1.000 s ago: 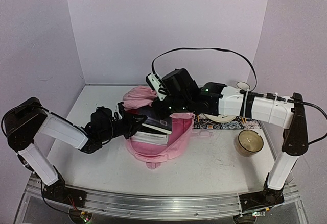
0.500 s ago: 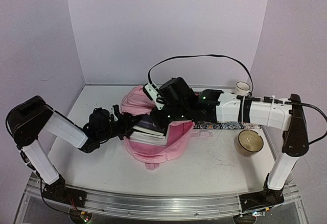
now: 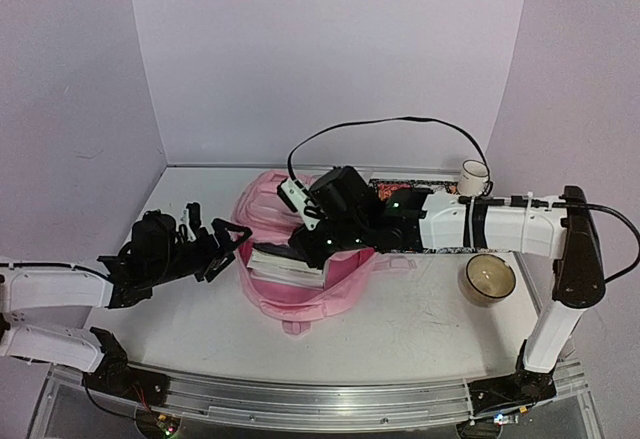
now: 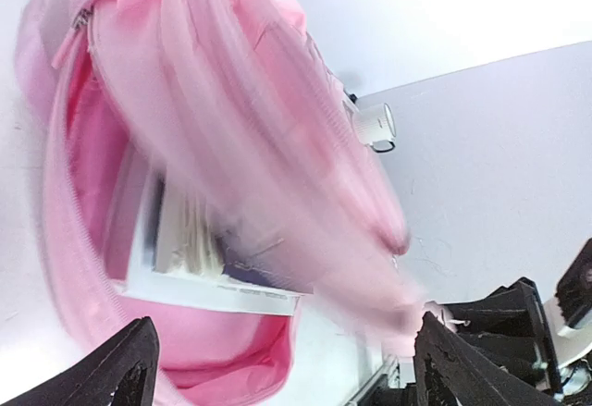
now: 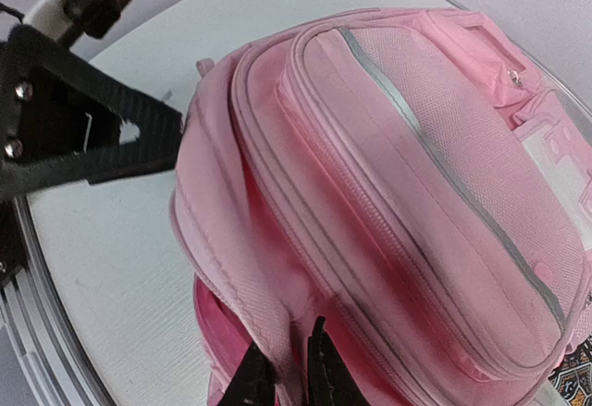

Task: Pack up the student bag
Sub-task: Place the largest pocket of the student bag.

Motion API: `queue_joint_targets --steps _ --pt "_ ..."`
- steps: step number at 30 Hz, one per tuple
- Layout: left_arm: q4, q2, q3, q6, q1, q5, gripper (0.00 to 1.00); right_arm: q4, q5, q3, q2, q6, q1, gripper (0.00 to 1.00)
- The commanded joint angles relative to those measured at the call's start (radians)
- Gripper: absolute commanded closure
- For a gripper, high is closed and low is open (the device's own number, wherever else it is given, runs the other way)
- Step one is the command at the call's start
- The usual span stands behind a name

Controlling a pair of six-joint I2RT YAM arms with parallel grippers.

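The student bag lies in the middle of the table, pink, mouth facing the near left, with a stack of books showing inside. My right gripper reaches over it from the right and is shut on a fold of the bag's upper flap edge; the fold sits between the tips of the right gripper. My left gripper stands wide open to the left of the bag, apart from it. In the left wrist view the left gripper holds nothing, with the blurred bag and books ahead.
A tan bowl sits at the right. A white cup stands at the back right. A patterned flat item lies under my right arm. Walls close off the left, back and right.
My left gripper opened, let go of the bag's edge and drew back to the left. My right arm swung the flap lower and leftward over the books.
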Motion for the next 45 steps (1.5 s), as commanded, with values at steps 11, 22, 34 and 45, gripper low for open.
queue_joint_targets --steps 11,22,34,45 --pt "-0.46 0.048 0.297 0.261 0.19 -0.089 0.01 -0.026 -0.069 -0.108 -0.116 0.143 -0.024 0.32" --pt "-0.526 0.492 0.652 0.447 0.263 -0.007 0.01 -0.027 -0.023 -0.233 -0.132 0.481 -0.173 0.03" --pt "-0.554 0.657 0.687 0.451 0.263 0.168 0.32 -0.015 -0.076 -0.076 0.058 0.493 -0.186 0.15" --pt "-0.503 0.365 0.412 0.346 0.25 0.202 0.95 -0.016 -0.207 0.094 0.177 0.389 -0.17 0.55"
